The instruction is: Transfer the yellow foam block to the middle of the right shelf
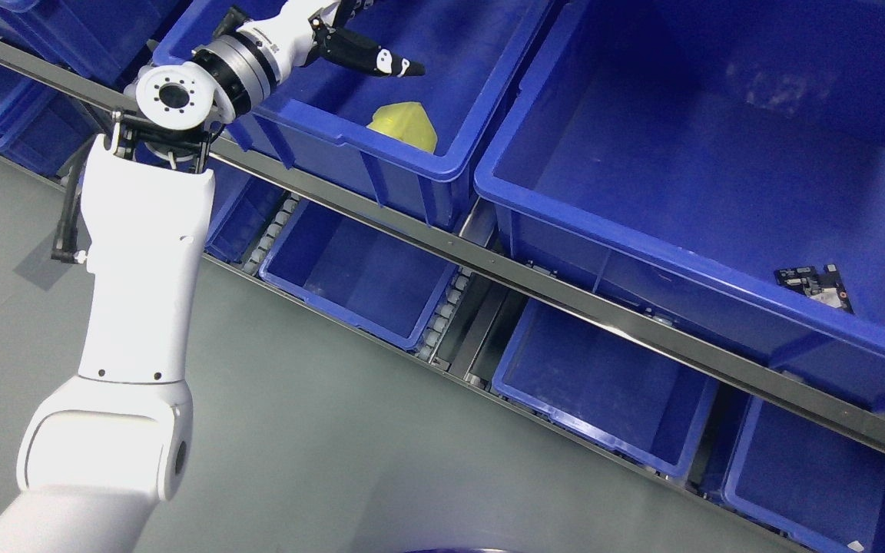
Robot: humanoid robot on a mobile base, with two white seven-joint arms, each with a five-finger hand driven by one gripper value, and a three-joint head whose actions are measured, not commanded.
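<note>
A yellow foam block lies inside a blue bin on the upper shelf row, against the bin's near right wall. My left arm rises from the lower left, and its hand reaches over that bin, above and a little left of the block. The black fingers are stretched out and hold nothing; part of the hand is cut off by the top edge. The hand does not touch the block. The right arm is out of the picture.
A large blue bin to the right holds a small dark circuit board. Below a metal shelf rail stand several more blue bins. Grey floor lies at the lower left.
</note>
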